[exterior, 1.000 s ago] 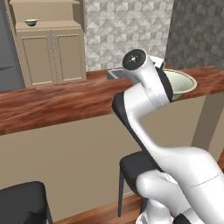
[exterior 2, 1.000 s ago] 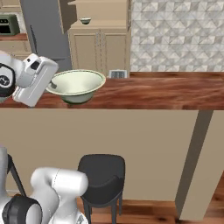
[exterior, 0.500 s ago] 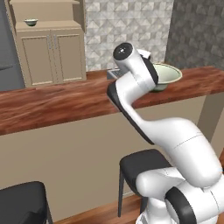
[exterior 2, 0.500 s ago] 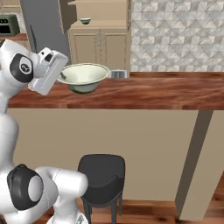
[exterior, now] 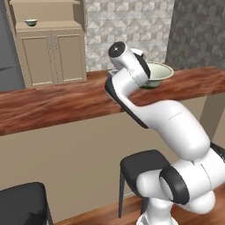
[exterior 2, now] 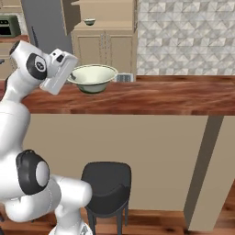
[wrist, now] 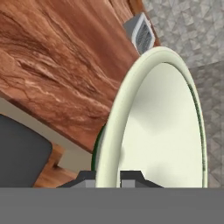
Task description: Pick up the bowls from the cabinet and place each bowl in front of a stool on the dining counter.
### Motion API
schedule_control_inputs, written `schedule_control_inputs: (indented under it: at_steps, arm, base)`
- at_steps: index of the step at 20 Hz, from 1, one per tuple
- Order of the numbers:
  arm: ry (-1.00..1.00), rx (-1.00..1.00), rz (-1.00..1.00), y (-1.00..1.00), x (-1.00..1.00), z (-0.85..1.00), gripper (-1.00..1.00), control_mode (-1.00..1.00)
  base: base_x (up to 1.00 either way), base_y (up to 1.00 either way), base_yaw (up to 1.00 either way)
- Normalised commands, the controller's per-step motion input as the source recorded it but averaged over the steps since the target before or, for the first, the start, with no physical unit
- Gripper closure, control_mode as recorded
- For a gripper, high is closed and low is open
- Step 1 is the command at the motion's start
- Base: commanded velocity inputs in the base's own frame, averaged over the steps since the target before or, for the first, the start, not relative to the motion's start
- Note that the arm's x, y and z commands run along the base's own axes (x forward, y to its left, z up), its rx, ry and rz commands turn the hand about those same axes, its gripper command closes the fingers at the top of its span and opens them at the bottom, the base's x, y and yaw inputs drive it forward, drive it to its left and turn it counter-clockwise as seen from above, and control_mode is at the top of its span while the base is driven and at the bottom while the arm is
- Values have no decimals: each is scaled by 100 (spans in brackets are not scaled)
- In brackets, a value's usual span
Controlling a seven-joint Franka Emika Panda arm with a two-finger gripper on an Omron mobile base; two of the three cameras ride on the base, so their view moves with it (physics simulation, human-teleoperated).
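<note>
Right base view shows the gripper (exterior 2: 69, 79) clenched on the left rim of a bowl (exterior 2: 93, 77), which hangs just above the reddish-brown dining bench (exterior 2: 151, 97) with its foot close over the wood. Nothing lies inside it; its pale inner wall is bare. Behind it a small grey ribbed object (exterior 2: 122, 78) sits on the bench's far edge. A second bowl (exterior 2: 89, 21) stands in the open shelf niche of the beige cabinet (exterior 2: 104, 48) at the back; whether it holds anything is too small to tell. A black stool (exterior 2: 107, 182) stands on the floor below the bench, roughly beneath the carried bowl.

Left base view has the arm hiding the grip itself, with the bowl (exterior: 157, 73) peeking out past the wrist, and shows two stools, one under the arm (exterior: 143, 163) and another at the lower left corner (exterior: 22, 205).

Hand view gives the close detail: the jaws pinch the cream rim between them, the empty bowl (wrist: 162, 127) seen nearly edge-on, its dark green underside just showing.
</note>
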Motion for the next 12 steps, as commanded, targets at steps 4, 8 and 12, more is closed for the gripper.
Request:
schedule_control_inputs:
  at_steps: [4, 8, 12]
  arm:
    - [0, 0, 0, 0, 28, -25, 100, -100]
    - [0, 1, 0, 0, 20, -36, 100, -100]
    - [0, 0, 0, 0, 22, -39, 100, -100]
  base:
    - [0, 0, 0]
    - [0, 0, 0]
    - [0, 0, 0]
